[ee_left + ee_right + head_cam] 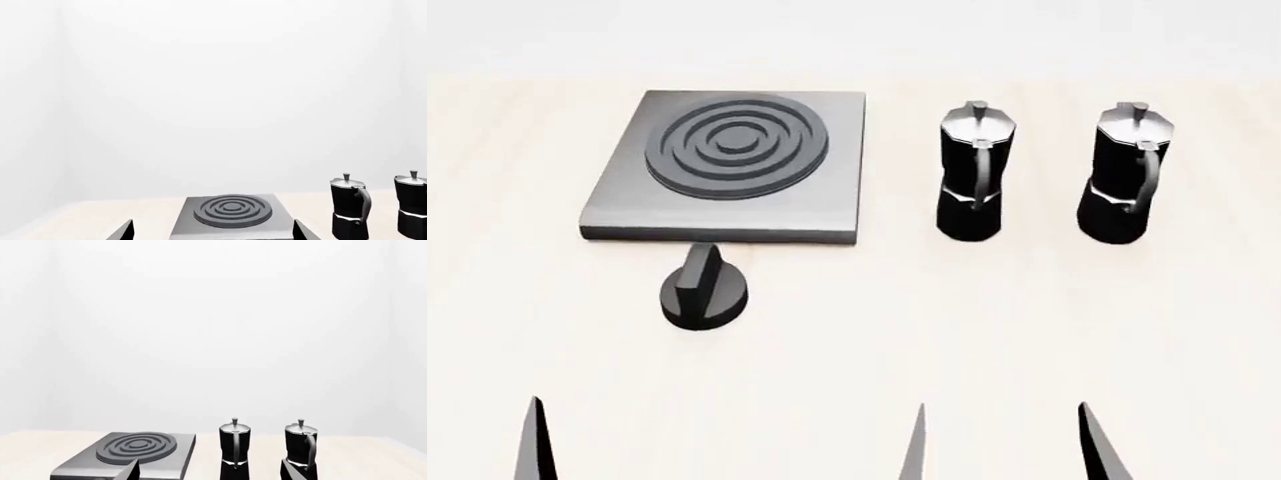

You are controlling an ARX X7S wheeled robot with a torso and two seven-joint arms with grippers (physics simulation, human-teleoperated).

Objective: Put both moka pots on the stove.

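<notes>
1. On the pale table (988,330), seen from the head view, the stove (627,215) lies at about eleven o'clock, its ring burner bare. Both pots stand upright off it at about one o'clock: the near pot (972,172) just beside the stove's right edge, the far pot (1126,175) further right, the two apart.
2. A low black knob (705,288) sits just in front of the stove, not part of the job.
3. The left end effector (723,445) and the right end effector (1101,445) show only finger tips at the bottom edge. Each pair stands spread with nothing between, so both look open and empty.
4. I judge nothing is done yet; the first reach comes next.
5. The right arm seems best placed. Take the near pot first, so the far one is not brushed on the way across.
6. Close on the narrow waist, clear of the handle facing the robot, and keep the pot upright.
7. Set it off-centre on the burner, leaving room for the second.
</notes>
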